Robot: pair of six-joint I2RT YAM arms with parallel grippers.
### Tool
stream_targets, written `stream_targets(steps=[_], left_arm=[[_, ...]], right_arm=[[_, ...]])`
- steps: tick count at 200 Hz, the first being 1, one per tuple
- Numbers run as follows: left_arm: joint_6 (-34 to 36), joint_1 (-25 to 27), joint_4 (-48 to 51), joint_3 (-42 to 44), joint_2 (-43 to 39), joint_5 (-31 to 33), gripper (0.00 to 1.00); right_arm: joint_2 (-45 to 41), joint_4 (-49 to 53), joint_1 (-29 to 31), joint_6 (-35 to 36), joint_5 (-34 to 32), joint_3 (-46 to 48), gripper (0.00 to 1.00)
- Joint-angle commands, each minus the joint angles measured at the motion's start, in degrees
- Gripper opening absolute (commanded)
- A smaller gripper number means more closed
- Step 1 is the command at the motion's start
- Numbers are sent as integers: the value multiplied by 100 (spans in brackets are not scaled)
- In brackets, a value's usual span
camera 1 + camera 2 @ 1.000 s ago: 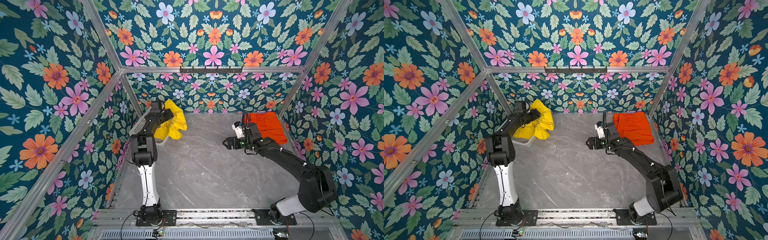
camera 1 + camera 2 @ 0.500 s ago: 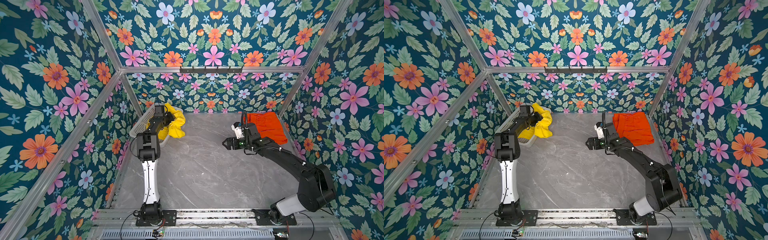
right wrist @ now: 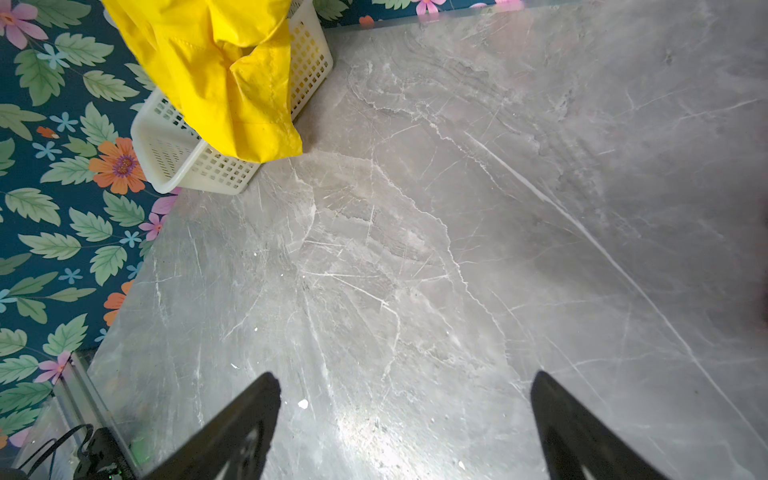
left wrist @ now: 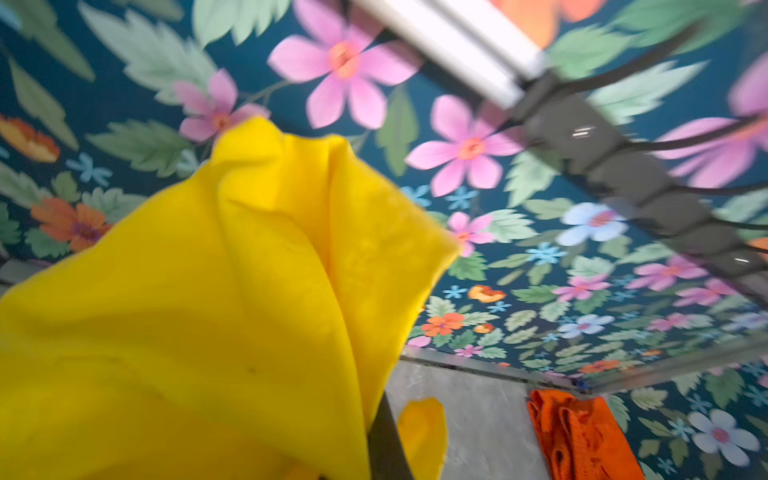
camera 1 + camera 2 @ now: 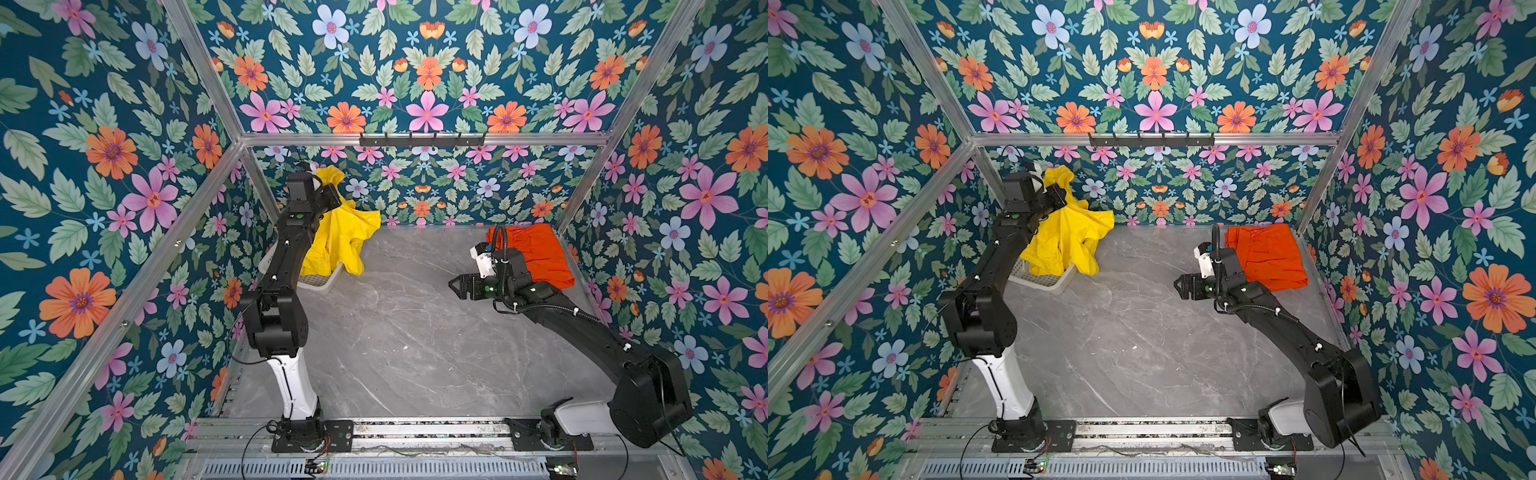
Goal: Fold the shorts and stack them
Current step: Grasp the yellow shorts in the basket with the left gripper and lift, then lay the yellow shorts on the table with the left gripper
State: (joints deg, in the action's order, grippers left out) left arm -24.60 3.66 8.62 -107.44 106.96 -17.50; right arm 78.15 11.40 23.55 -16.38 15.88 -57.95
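Nearest, the right arm (image 5: 582, 328) reaches low from its base across the grey marble table (image 5: 399, 365), forearm almost level. The right gripper (image 5: 455, 286) faces the left side, its jaws spread wide and empty. The right wrist view shows both dark fingers (image 3: 249, 428) far apart above the marble.

Further back at the left edge stands a white perforated basket (image 5: 1046, 282). The yellow shorts (image 5: 340, 237) hang over it with their long axis roughly vertical, top end up at the left gripper (image 5: 331, 195) and crumpled lower folds draped across the basket's rim. One lobe drops past the basket's corner to the table; I cannot tell whether it touches. The left gripper is clamped on the top of the cloth, which hides most of the left wrist view. The left arm (image 5: 282, 266) stands upright from its base, then slants up toward the far left corner.

Farthest, in the right corner against the back wall (image 5: 436, 187), the orange shorts (image 5: 540, 257) lie folded flat, long axis running from wall toward front, gathered end at the wall.
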Motion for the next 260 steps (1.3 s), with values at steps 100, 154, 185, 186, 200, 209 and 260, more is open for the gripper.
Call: stream_targets(steps=[100, 154, 185, 186, 200, 209, 260], left_arm=[[1558, 2727, 5, 422, -1799, -750, 0], [1127, 3271, -547, 890, -1340, -1306, 0], [848, 3286, -384, 1109, -822, -985, 55], [841, 3288, -364, 1115, -806, -963, 56], [832, 3266, -229, 1228, -724, -657, 62], [833, 3247, -143, 1336, -731, -418, 64], [361, 2820, -85, 2671, -1241, 295, 66]], right_arm=[[-536, -256, -128, -622, -820, 330, 93], [-936, -44, -552, -1011, -1078, 765, 93], [-1036, 155, -573, -999, -1179, 843, 93], [-1037, 167, -572, -999, -1186, 840, 93], [-1123, 326, -573, -973, -1265, 804, 94], [-1202, 377, -571, -927, -1257, 771, 94], [-1195, 574, -198, -376, -962, 455, 94]])
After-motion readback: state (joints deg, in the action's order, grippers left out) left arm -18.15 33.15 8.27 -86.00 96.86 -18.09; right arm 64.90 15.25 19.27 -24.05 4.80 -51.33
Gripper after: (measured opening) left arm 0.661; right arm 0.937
